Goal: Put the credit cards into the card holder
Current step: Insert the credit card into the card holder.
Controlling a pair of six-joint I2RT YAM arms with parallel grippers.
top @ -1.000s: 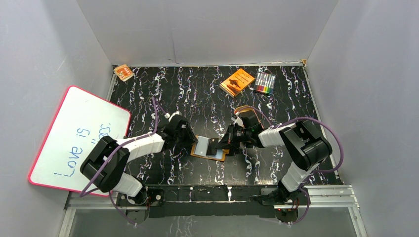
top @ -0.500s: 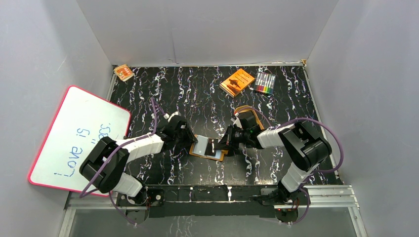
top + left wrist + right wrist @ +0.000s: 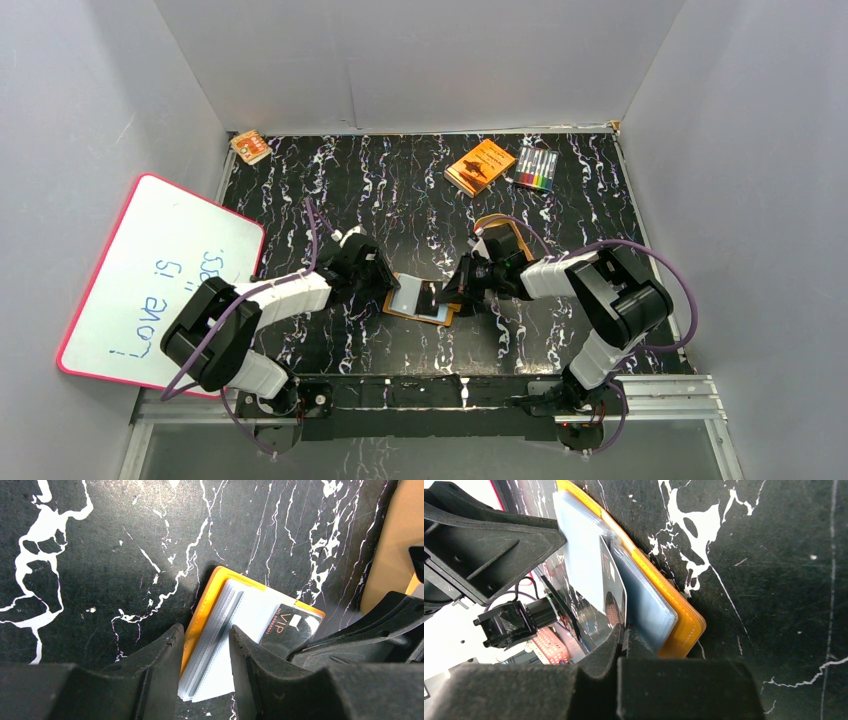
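Table (image 3: 400, 190): black, white-veined marble pattern. Card holder (image 3: 202, 607): orange edging, clear pockets. Card (image 3: 292, 630): dark, white "VIP" lettering. Whiteboard (image 3: 150, 270): white, pink-red rim.

Place: a robot lab test cell
Signs: plain grey partition walls (image 3: 420, 60), black marble-patterned counter (image 3: 400, 190), aluminium mounting rail (image 3: 660, 392)

Landmark: large orange book with black print (image 3: 480, 166), lying flat on the black tabletop with white marble veining (image 3: 400, 190), toward the far right.
Marker set: clear flat pack of coloured pens (image 3: 537, 169), just right of the book, nearly touching it.
Small packet: orange and white rectangular box (image 3: 250, 147), far left of the book, at the tabletop's far left corner.
Whiteboard: white board with pink-red rounded frame (image 3: 150, 280), blue handwriting on it, well to the near left of the book, tilted against the left wall.
Tray: tan oval tray (image 3: 505, 238), on the near side of the book, partly hidden.
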